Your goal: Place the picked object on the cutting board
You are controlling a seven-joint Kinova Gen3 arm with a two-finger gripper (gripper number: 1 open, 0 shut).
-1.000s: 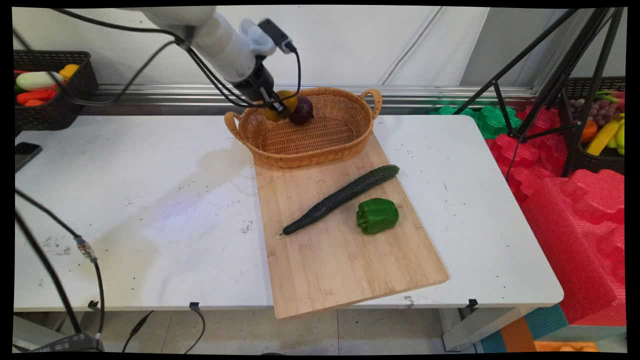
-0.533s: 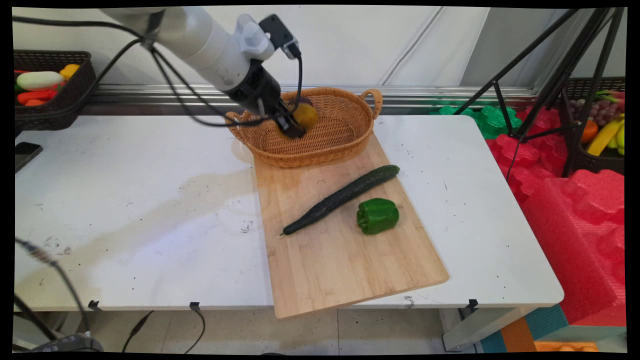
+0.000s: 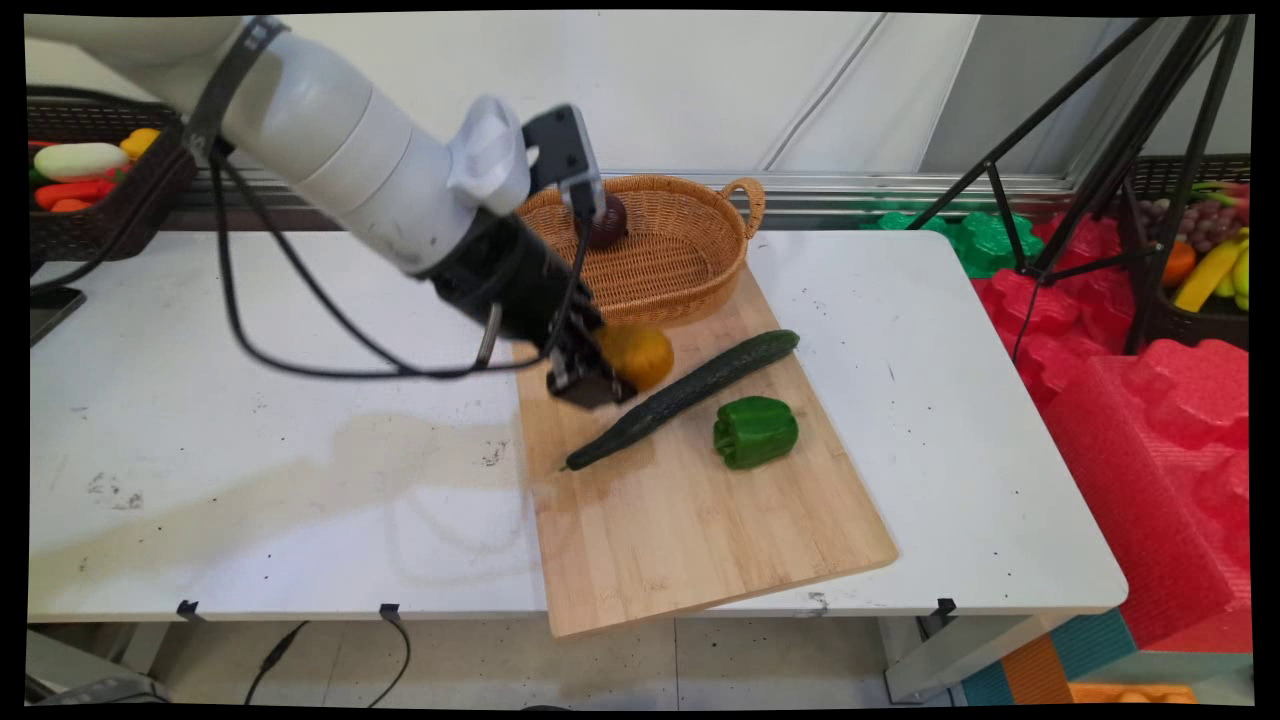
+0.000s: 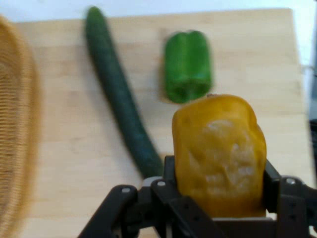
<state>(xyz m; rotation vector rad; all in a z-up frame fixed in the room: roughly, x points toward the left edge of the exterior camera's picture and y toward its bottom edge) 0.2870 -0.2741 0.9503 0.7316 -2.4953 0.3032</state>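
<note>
My gripper [image 3: 612, 368] [image 4: 218, 198] is shut on a yellow pepper [image 3: 637, 355] [image 4: 219, 153] and holds it above the wooden cutting board [image 3: 690, 510] [image 4: 69, 163], just off the near rim of the wicker basket [image 3: 690, 262] [image 4: 12, 148]. A long dark cucumber [image 3: 685, 396] [image 4: 119, 106] lies diagonally on the board right beside the held pepper. A green pepper [image 3: 755, 431] [image 4: 187, 65] rests on the board on the near side of the cucumber. A dark purple round fruit [image 3: 605, 222] stays in the basket, partly hidden by the hand's camera.
A dark basket of vegetables [image 3: 95, 185] stands at the table's back left. A phone [image 3: 45, 310] lies at the left edge. Black tripod legs [image 3: 1090, 150], red foam blocks [image 3: 1150, 420] and a fruit crate [image 3: 1205, 260] stand right of the table.
The arm has lifted the yellow pepper out of the basket and carried it toward the near side, to above the board beside the cucumber. The purple fruit stayed in the basket.
</note>
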